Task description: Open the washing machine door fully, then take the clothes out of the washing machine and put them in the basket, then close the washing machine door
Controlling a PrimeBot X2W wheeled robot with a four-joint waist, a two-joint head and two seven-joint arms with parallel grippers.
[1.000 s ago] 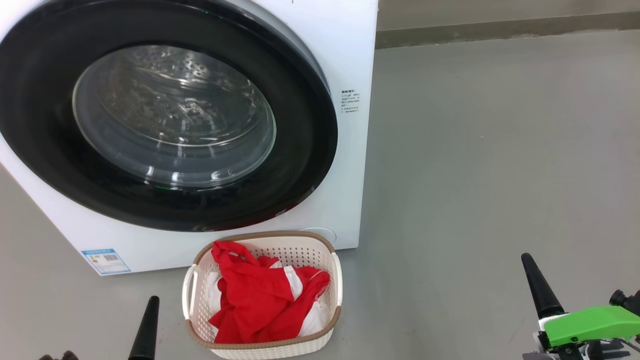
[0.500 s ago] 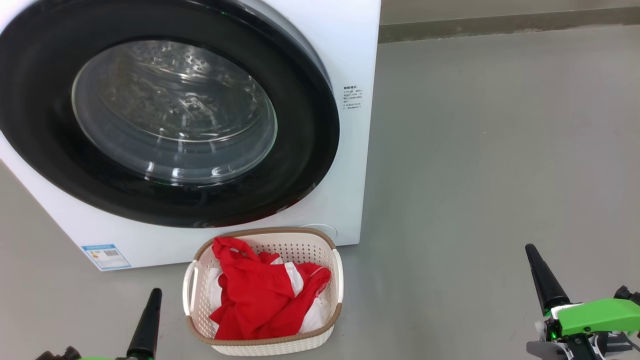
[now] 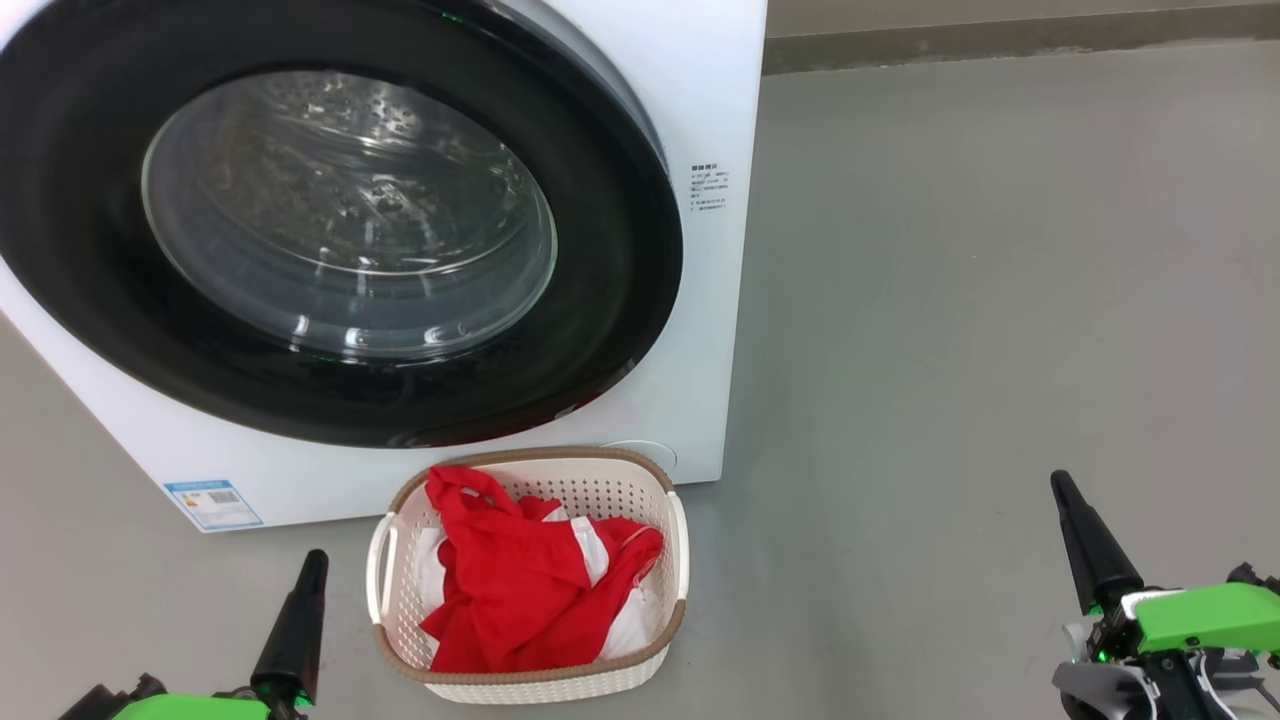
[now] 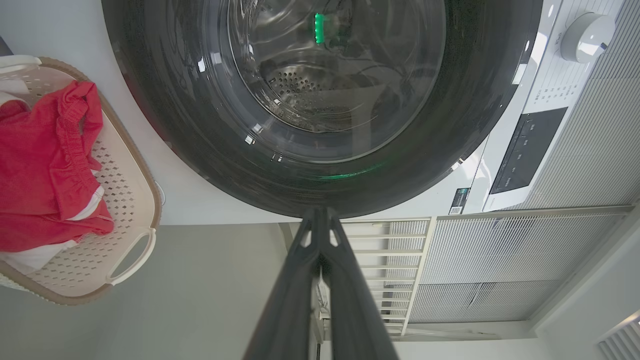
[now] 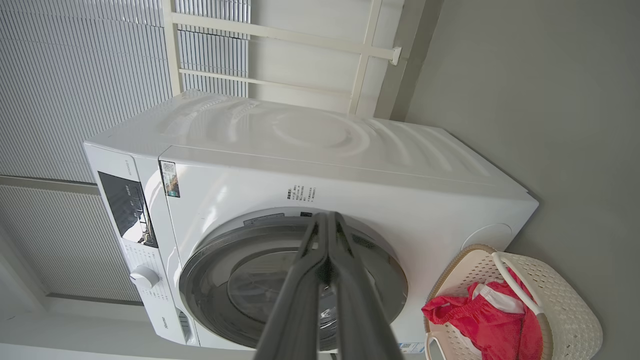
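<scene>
The washing machine (image 3: 705, 330) stands at the left of the head view, and its door (image 3: 620, 250), black-rimmed with a glass bowl, lies shut against the front. On the floor just before it sits the basket (image 3: 530, 458) with the red and white clothes (image 3: 520, 590) heaped inside. My left gripper (image 3: 316, 558) is shut and empty, held in the air left of the basket in the head view. Far to the right, my right gripper (image 3: 1060, 482) is shut and empty too. The left wrist view has my left gripper (image 4: 320, 212) pointing at the door (image 4: 200, 140), beside the basket (image 4: 131, 165) and clothes (image 4: 45, 165). In the right wrist view my right gripper (image 5: 326, 216) points at the washing machine (image 5: 300, 145), its door (image 5: 210, 265), the basket (image 5: 565, 300) and clothes (image 5: 475, 310).
Bare grey floor (image 3: 1000, 300) stretches right of the machine to a dark skirting (image 3: 1000, 40) at the back wall. A white rail frame (image 5: 360, 50) and ribbed panels (image 5: 75, 75) stand behind the machine. A control dial (image 4: 585, 35) and dark panel sit on its front.
The head camera has shifted, so machine and basket sit a little higher in the picture. Both shut grippers reach slightly further up into view. The door stays shut and the clothes lie unchanged.
</scene>
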